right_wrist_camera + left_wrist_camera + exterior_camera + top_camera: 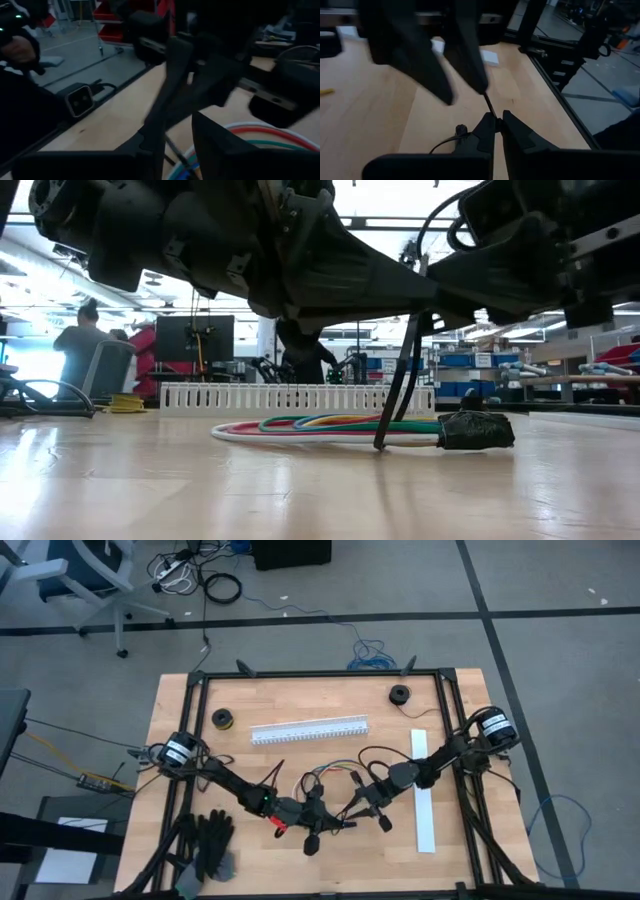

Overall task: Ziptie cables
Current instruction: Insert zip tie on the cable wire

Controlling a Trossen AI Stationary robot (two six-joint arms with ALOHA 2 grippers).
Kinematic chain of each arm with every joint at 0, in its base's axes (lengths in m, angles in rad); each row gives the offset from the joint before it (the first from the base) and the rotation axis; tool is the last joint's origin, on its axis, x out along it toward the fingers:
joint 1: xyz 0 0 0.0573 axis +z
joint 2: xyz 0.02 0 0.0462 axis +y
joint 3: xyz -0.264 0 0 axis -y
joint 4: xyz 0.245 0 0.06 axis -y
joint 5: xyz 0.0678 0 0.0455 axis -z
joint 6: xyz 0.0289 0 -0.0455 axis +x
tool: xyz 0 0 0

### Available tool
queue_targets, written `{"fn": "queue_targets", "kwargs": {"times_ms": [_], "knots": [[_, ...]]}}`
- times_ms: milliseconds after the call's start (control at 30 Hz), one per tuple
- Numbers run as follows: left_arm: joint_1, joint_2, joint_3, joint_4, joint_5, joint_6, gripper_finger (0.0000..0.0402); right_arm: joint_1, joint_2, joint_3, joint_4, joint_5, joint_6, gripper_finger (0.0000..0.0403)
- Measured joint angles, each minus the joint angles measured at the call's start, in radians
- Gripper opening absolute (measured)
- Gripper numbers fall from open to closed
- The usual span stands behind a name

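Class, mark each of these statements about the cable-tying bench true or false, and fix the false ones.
1. The cables lie coiled on the table. True.
2. The white slotted channel stands upright on one end. False: it lies flat, behind the cables.
3. The left end effector is shut on a thin black strip. True.
4. A pair of black gloves lies at the table's near left corner. True.
5. Both arms are parked at the far edge. False: both reach over the cables.
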Motion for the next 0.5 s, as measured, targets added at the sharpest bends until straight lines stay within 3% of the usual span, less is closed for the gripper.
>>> {"fn": "queue_targets", "kwargs": {"times_ms": [167, 500], "knots": [[0.018, 0.0, 0.0, 0.0, 0.007, 0.016, 0.0, -0.016, 0.0, 0.0, -0.014, -0.008, -0.001, 0.0093], [0.07, 0.0, -0.003, 0.008, 0.058, 0.016, 0.0, -0.04, 0.0, 0.0, -0.057, -0.039, -0.007, 0.0076]]}}
